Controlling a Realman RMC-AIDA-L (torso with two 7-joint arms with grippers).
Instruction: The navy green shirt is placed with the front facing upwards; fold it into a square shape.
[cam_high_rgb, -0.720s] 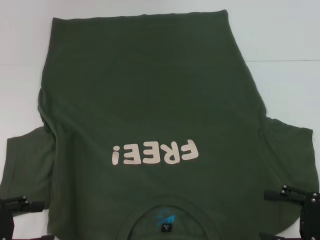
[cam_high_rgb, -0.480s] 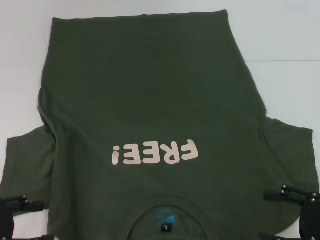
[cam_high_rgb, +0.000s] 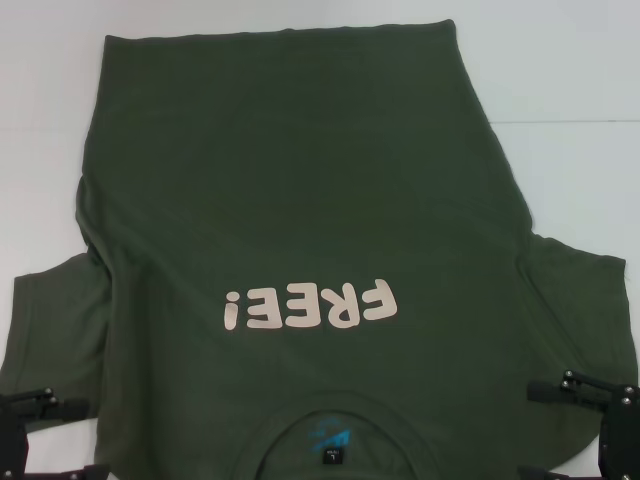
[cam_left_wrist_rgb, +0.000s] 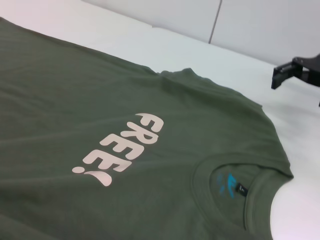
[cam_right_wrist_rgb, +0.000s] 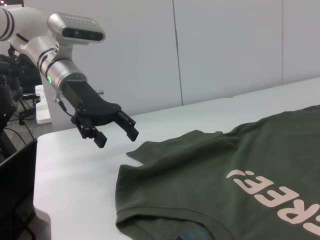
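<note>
Setting: robotics laboratory | Evidence: plain white worktable (cam_right_wrist_rgb: 75, 170) before bare pale panel walls (cam_right_wrist_rgb: 225, 50); silver robot arm (cam_right_wrist_rgb: 55, 55) carrying a camera module (cam_right_wrist_rgb: 77, 33); dark equipment and cables (cam_right_wrist_rgb: 10, 95) beyond the table's end

Light is bright, even and diffuse in all three views, seemingly from overhead, with no hard glare. The white surface (cam_high_rgb: 580, 80) reads close to overexposed in the head view, so its edge lines are faint. The navy green shirt (cam_high_rgb: 300, 200) is dark and shows only soft shading along its folds. The pale lettering (cam_high_rgb: 310, 305) stays crisp. The left tool (cam_right_wrist_rgb: 115, 131) casts no clear shadow; the wrist views look slightly soft.
</note>
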